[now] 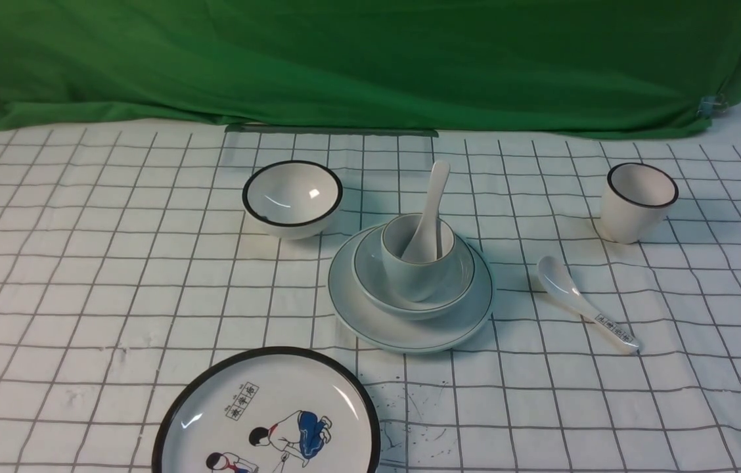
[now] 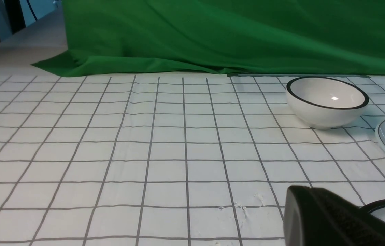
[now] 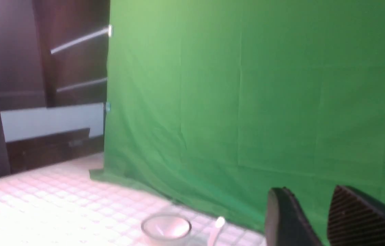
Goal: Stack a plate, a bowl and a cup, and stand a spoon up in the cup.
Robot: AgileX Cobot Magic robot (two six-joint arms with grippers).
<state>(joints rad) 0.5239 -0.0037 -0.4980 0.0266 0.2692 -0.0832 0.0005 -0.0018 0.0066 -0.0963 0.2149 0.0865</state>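
Your stack looks complete: at the centre, the spoon (image 1: 428, 217) leans in the cup (image 1: 415, 272), inside the bowl (image 1: 370, 282) on the plate (image 1: 403, 335). Your left claw (image 2: 310, 191) is pressed together; your right claw (image 3: 310, 194) stands spread, empty. Next, simply keep both clear.

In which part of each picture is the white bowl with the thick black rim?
Front view: the black-rimmed bowl is above the centre, slightly left.
Left wrist view: upper right part of the picture.
Right wrist view: near the bottom edge, a little left of the middle, blurred.
Shared landmark: the green cloth, behind the bowl in all three.
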